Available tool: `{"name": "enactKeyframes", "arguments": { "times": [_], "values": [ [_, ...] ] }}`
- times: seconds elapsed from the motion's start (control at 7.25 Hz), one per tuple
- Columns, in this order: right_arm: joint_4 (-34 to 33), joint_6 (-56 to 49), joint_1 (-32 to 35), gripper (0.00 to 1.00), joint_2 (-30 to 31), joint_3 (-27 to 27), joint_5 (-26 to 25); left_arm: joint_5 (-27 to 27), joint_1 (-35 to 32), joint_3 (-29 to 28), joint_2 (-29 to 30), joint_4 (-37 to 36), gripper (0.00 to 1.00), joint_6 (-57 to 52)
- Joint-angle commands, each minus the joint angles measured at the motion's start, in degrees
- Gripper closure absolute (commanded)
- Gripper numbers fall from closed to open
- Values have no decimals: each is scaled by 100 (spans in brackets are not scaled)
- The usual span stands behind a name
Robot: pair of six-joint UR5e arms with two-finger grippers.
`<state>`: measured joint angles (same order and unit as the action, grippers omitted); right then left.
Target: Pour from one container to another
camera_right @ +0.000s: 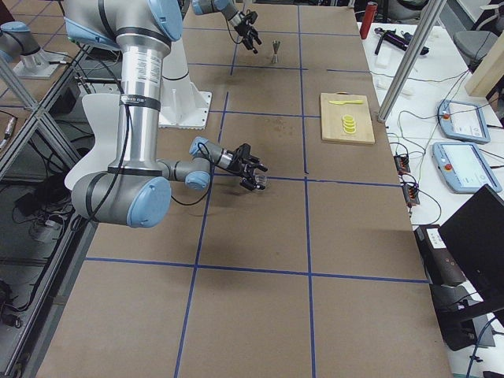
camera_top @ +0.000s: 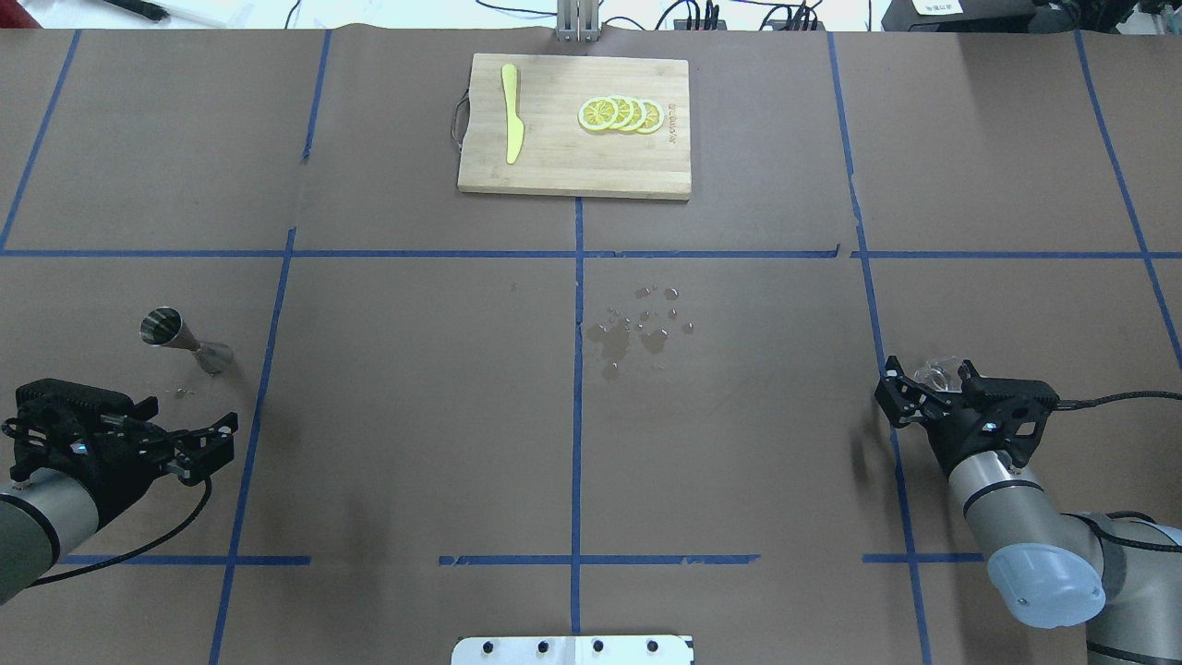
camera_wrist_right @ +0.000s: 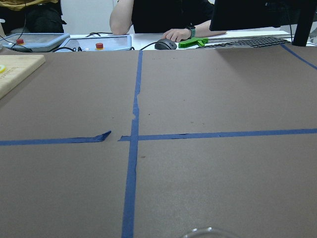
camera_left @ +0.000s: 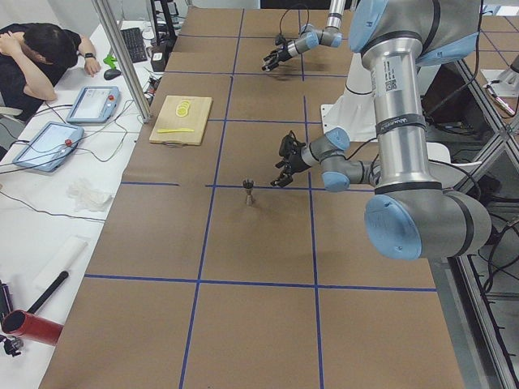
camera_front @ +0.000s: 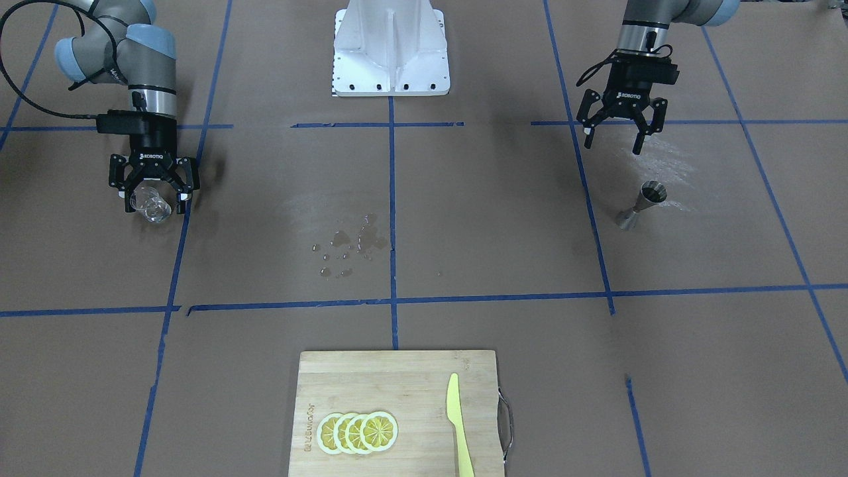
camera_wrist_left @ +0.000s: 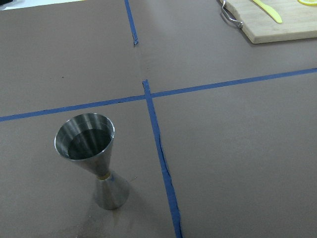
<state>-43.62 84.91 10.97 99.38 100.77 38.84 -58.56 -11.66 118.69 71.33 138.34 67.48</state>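
Observation:
The small clear glass cup point(camera_front: 152, 204) sits between the fingers of my right gripper point(camera_front: 156, 203), whose jaws are spread about as wide as the cup and look open. In the overhead view the cup point(camera_top: 934, 373) shows at the table's right side. Only its rim point(camera_wrist_right: 203, 232) shows in the right wrist view. The silver hourglass jigger point(camera_front: 641, 205) stands upright at the other side of the table, with dark liquid in its top cone point(camera_wrist_left: 88, 141). My left gripper point(camera_front: 612, 146) hangs open and empty a little behind the jigger point(camera_top: 185, 340), apart from it.
Water drops point(camera_front: 348, 245) lie spilled at the table's middle. A wooden cutting board point(camera_front: 371, 377) with lemon slices point(camera_front: 358, 432) and a yellow knife point(camera_front: 457, 424) lies at the far edge. The white robot base point(camera_front: 391, 50) is at the near edge. Operators sit beyond the table.

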Motion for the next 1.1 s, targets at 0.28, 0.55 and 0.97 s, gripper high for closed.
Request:
{"name": "enactKeyframes", "arguments": {
  "times": [0.28,0.55,0.97],
  "values": [
    [12,8,-33,0,450,277,342,-251,-11,110,4,0,0,-16],
    [29,8,-51,0,678,434,868,-786,-38,416,-75,-44,0,-286],
    [-32,8,-33,0,1505,1698,2037,-1351,-178,391,-75,-44,0,-341]
  ]
}}
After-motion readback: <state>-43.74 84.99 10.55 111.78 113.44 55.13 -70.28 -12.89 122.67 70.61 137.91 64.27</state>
